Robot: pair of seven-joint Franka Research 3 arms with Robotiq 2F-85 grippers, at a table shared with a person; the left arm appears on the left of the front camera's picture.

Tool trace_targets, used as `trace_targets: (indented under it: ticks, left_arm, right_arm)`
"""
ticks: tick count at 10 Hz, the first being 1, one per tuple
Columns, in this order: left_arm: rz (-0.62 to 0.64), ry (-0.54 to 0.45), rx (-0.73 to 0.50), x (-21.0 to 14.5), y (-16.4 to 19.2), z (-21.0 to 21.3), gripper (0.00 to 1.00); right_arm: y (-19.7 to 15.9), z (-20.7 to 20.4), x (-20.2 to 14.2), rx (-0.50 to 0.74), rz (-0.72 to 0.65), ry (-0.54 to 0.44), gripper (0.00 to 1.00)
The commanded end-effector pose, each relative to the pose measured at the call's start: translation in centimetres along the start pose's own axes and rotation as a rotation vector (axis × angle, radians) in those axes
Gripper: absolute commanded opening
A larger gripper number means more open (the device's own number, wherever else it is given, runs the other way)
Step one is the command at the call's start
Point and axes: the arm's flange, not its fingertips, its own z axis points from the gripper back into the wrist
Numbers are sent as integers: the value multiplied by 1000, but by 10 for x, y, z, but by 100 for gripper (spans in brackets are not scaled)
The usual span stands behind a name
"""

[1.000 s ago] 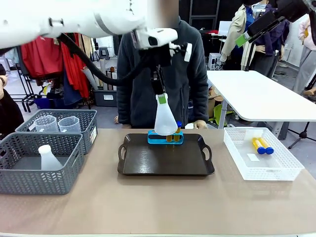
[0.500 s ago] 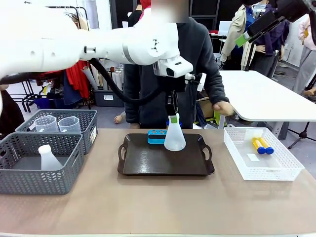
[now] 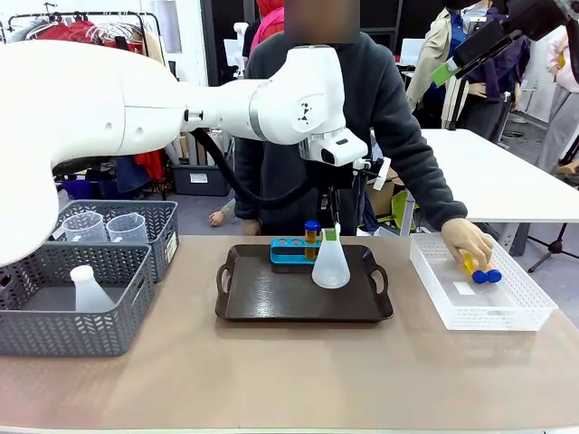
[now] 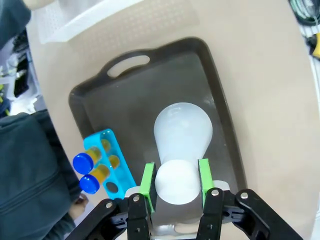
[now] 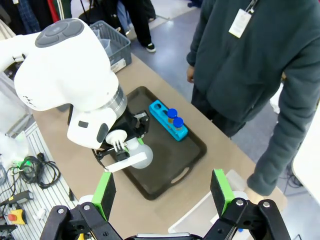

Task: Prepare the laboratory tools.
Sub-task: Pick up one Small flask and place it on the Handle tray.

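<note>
In the front view, your left gripper is pinching the neck of the conical flask, which is hanging straight below the fingers with its base down at the floor of the dark tray; you cannot tell from here whether it is bearing on it. Just beside the gripper, on its far left side, the blue rack is sitting on the tray with capped test tubes standing in it. Well off to the gripper's right, the person's hand is reaching into the white mesh basket, touching the loose tubes lying there. Far to the gripper's left, the grey baskets are holding a second flask and clear beakers. In the left wrist view, you are looking down over the flask's mouth, with a green pad pressing against each side of the neck and the rack lying close to the left finger. In the right wrist view, your right gripper is hovering high above the table with its fingers spread wide and nothing between them, while the tray and flask are lying far below and ahead of it.
</note>
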Motion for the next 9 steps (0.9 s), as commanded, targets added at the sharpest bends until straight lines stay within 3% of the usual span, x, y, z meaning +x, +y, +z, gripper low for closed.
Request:
trace_targets:
  ticks: [1, 2, 3, 5, 9]
  left_arm:
    - [5, 11, 4, -1, -5, 5, 0]
    - [0, 0, 0, 0, 0, 0, 0]
    - [107, 24, 103, -5, -8, 7, 0]
    - [116, 93, 176, -3, 6, -13, 0]
    - [96, 103, 142, 3, 18, -38, 0]
  right_arm:
    - [0, 2, 0, 0, 4, -1, 100]
    - [0, 2, 0, 0, 4, -1, 100]
    - [0, 2, 0, 0, 4, -1, 100]
    - [0, 2, 0, 0, 4, -1, 100]
    - [0, 2, 0, 0, 4, -1, 100]
